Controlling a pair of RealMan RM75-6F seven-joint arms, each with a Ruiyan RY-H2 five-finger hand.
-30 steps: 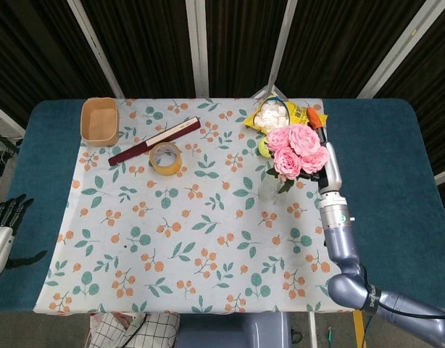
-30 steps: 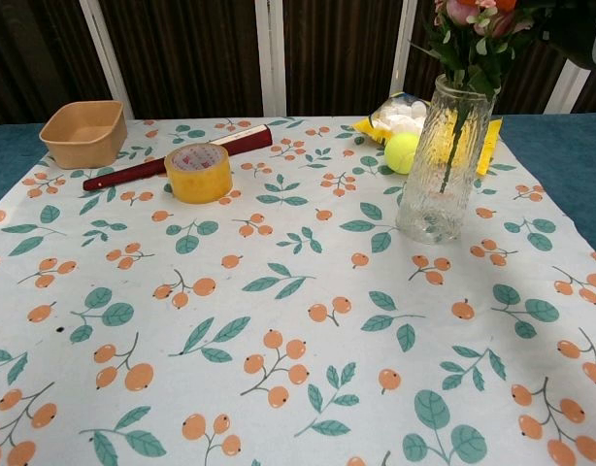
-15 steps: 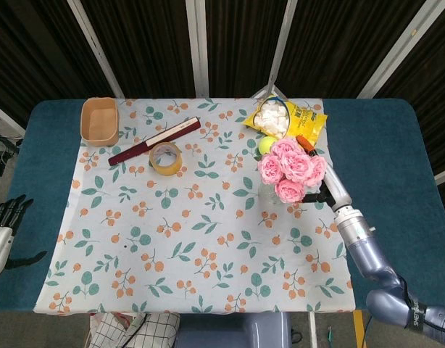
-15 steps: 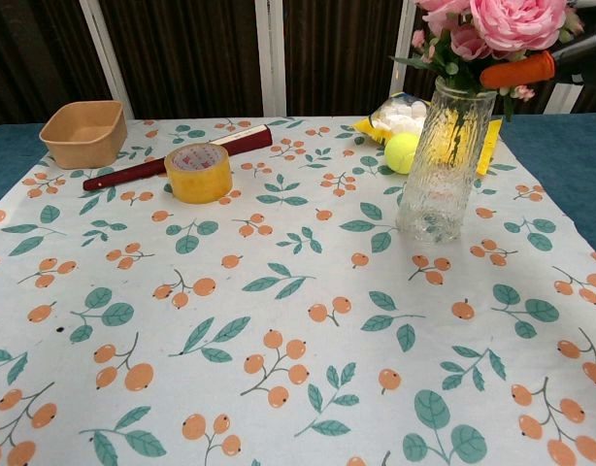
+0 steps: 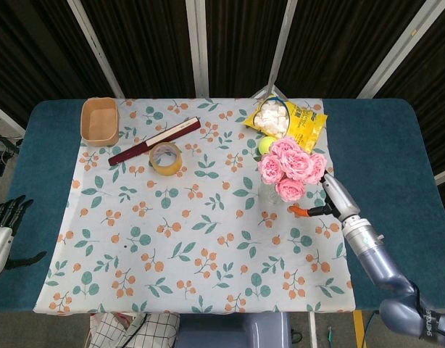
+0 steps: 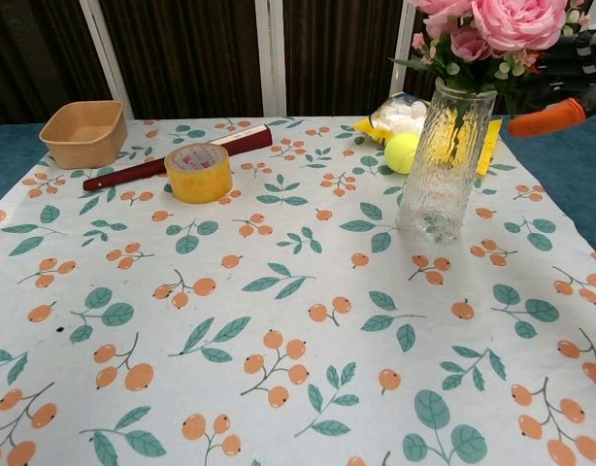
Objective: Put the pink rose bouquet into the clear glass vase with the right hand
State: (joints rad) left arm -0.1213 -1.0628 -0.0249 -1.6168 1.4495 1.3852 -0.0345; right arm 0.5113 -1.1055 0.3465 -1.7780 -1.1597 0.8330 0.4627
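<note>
The pink rose bouquet (image 5: 288, 166) stands upright in the clear glass vase (image 5: 269, 194) at the right of the cloth, its stems inside the glass (image 6: 442, 165) and its blooms (image 6: 502, 23) above the rim. My right hand (image 5: 330, 197) is just right of the vase, close to the flowers and holding nothing. One orange-tipped finger (image 6: 546, 116) points toward the vase at about rim height. My left hand (image 5: 5, 216) hangs off the table's left edge, fingers apart and empty; only the head view shows it.
Behind the vase are a yellow-green tennis ball (image 6: 403, 151) and a yellow snack bag (image 5: 284, 119). A tape roll (image 5: 166, 157), a dark red fan (image 5: 154, 141) and a tan bowl (image 5: 99, 121) sit at the back left of the floral cloth (image 5: 186, 239).
My right hand lowered the bouquet into the vase, let go of it, and drew back to the right and toward me. The roses now stand alone in the vase. The left hand stayed still.
</note>
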